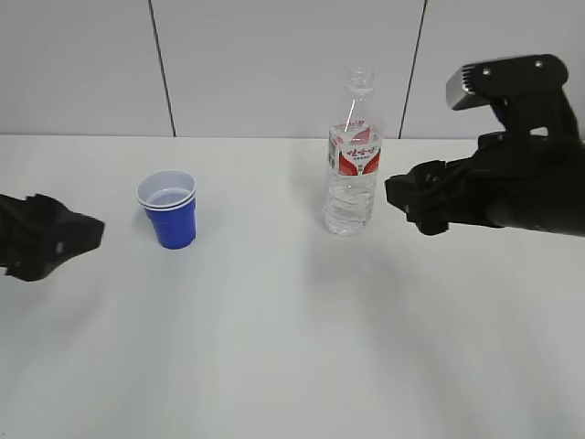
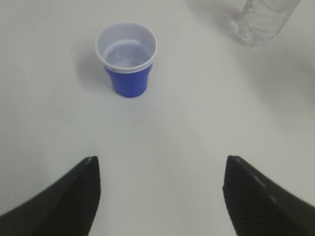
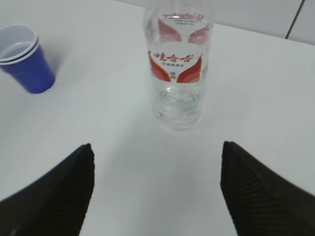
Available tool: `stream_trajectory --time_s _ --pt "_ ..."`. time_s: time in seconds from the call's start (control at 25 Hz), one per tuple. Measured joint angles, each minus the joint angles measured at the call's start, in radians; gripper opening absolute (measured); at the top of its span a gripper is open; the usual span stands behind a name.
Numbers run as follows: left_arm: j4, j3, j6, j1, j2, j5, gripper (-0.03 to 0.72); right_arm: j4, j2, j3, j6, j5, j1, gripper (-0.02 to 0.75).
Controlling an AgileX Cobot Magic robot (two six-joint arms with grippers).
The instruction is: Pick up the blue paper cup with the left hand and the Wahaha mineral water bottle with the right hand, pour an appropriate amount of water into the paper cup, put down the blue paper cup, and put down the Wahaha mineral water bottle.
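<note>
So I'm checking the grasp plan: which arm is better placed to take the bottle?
The right gripper: it sits open just beside the Wahaha mineral water bottle, which is centred between its jaws in the right wrist view.

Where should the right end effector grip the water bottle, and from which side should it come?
Probably the ribbed clear body just below the red-and-white label of the Wahaha mineral water bottle, approached level from its right. The bottle stands upright, tall, narrow and capless, so a low side grip should keep it steady. The right end effector is open and already faces that side.
</note>
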Motion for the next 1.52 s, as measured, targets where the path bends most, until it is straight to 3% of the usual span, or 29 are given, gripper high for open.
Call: stream_trajectory --time_s 0.2,0.56,0.76,1.08,1.28,1.52 --pt "-0.054 -0.083 -0.002 0.0 -0.15 0.37 0.587 -0.041 -0.167 0.0 -0.004 0.319 0.0 0.595" --pt "-0.175 -0.092 -0.002 -0.001 -0.445 0.777 0.587 -0.466 -0.37 0.0 0.318 0.856 0.0 0.592" --pt "-0.171 -0.092 -0.003 -0.002 -0.599 0.946 0.585 -0.501 -0.624 0.0 0.341 0.972 0.0 0.591" --pt "-0.142 -0.093 -0.004 -0.002 -0.811 0.983 0.585 -0.507 -1.019 0.004 0.396 1.093 0.0 0.59" --pt "-0.072 -0.058 -0.004 -0.002 -0.869 0.985 0.584 -0.536 -1.136 0.026 0.404 1.147 0.0 0.59" --pt "-0.06 0.046 -0.004 -0.002 -0.872 0.906 0.559 -0.549 -1.186 0.126 0.406 1.161 0.0 0.602"
